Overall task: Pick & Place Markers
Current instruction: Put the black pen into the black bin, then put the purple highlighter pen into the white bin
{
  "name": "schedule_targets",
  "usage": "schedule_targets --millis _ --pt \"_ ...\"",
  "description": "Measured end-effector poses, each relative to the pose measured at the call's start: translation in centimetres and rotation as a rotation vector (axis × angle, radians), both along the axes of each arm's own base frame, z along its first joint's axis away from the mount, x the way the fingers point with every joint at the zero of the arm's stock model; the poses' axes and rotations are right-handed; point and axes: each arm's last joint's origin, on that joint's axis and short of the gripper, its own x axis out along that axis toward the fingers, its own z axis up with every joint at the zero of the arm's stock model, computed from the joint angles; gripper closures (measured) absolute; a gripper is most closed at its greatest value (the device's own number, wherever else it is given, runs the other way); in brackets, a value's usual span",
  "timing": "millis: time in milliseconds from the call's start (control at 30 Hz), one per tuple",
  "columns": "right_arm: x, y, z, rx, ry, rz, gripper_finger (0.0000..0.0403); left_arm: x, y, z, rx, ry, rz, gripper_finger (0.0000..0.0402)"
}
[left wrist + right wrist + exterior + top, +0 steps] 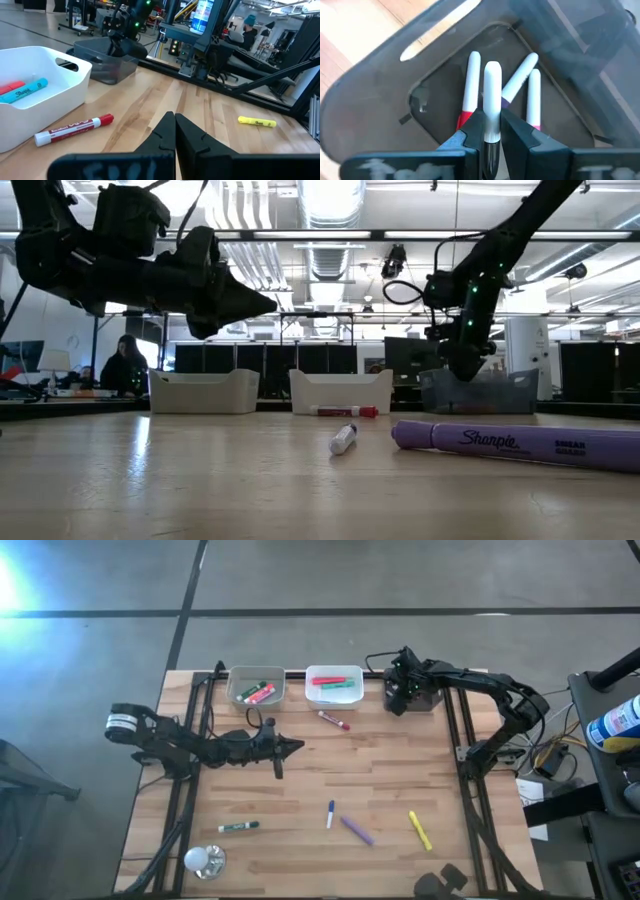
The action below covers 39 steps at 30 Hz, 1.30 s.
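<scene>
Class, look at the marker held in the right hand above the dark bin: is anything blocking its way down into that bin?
Nothing visible blocks it. The right hand holds a white-barrelled marker directly over the open dark bin; three markers already lie on its floor.

Overhead ceiling strips (330,235) lit the room brightly, and glare bloomed white above the left gripper (262,304), which showed as a dark silhouette. The purple marker (515,444) nearest the low camera was sharp. Around the right gripper (490,127), the dark bin (380,105) looked soft and blurred.
</scene>
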Motion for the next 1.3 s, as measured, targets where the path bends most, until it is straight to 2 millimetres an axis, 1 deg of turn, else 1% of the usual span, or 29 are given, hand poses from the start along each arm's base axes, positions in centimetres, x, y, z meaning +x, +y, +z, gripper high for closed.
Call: schedule_targets --millis 133,300,467,533,600,700,833,967,1067,1133,1300 --pt "0.2 -0.2 -0.3 0.001 -0.011 -0.015 0.0352 0.0 0.0 0.0 0.0 0.001 0.0 0.0401" --pt "0.3 -0.3 -0.4 -0.003 -0.012 -0.033 0.0324 0.0 0.0 -0.1 -0.002 0.007 -0.001 0.0401" --pt "0.2 -0.2 1.3 -0.077 -0.052 -0.113 0.0295 0.0 0.0 -0.1 -0.002 0.011 -0.002 0.0401" --pt "0.2 0.2 2.2 -0.099 -0.084 -0.123 0.0292 0.1 0.0 -0.1 -0.004 0.016 -0.001 0.0401" --pt "0.2 1.1 3.1 -0.121 -0.116 -0.113 0.0296 0.1 0.0 -0.1 -0.007 0.013 -0.001 0.0401" --pt "0.2 3.0 4.3 -0.188 -0.182 -0.1 0.0319 0.2 0.0 -0.1 -0.018 0.019 -0.004 0.0401" --pt "-0.2 6.6 5.1 -0.278 -0.328 -0.057 0.036 0.3 -0.1 -0.3 -0.025 0.052 -0.021 0.0401" --pt "-0.4 10.6 5.1 -0.291 -0.529 0.047 0.039 0.4 -0.1 -0.2 -0.007 0.051 -0.023 0.0401" --pt "-0.2 13.4 4.6 -0.255 -0.668 0.137 0.0392 0.4 -0.1 -0.2 0.008 0.051 -0.024 0.0401" --pt "-0.1 15.3 4.1 -0.223 -0.725 0.179 0.0388 0.4 -0.1 -0.2 0.01 0.052 -0.024 0.0401" --pt "0.7 20.0 3.0 -0.118 -0.761 0.209 0.0358 0.4 -0.1 -0.2 0.01 0.055 -0.024 0.0401"
